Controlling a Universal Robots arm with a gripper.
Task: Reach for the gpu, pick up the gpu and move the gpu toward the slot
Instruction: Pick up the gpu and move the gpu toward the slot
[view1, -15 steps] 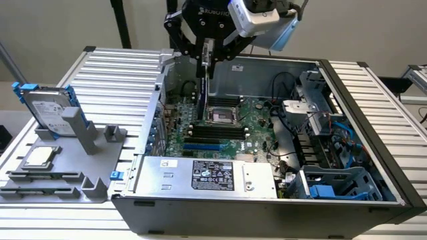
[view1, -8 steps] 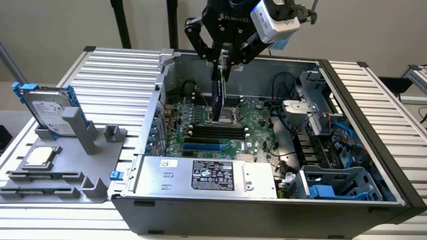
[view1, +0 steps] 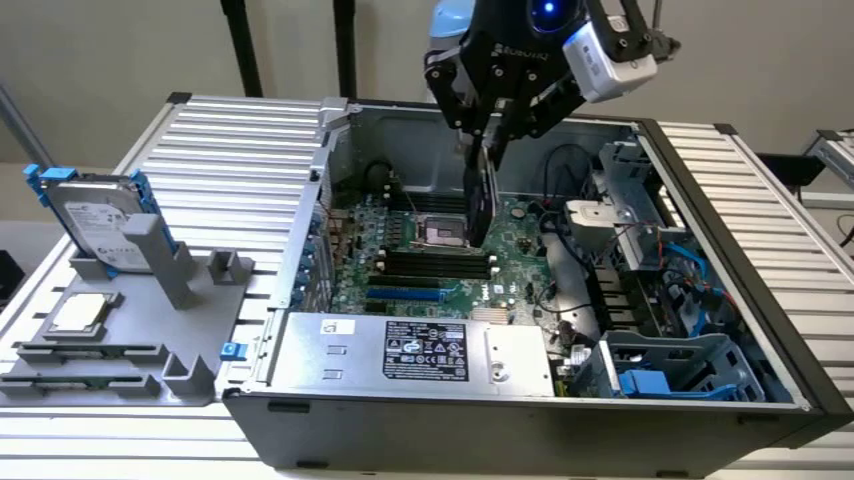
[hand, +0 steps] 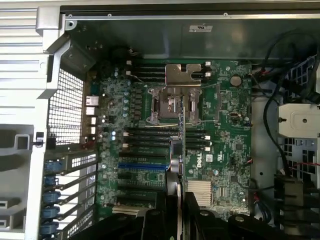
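Black gpu (view1: 481, 195) hangs edge-down over the motherboard (view1: 521, 255), grasped by the claw (view1: 497, 130).

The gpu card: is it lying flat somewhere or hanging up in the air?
In the air, on edge: the gripper holds the gpu vertically above the motherboard inside the open computer case.

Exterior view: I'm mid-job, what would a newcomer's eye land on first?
The tool above the open computer case, shut on the gpu, which hangs edge-on over the motherboard. Next, the grey hard drive with blue rails, standing upright in a holder at the exterior view's left.
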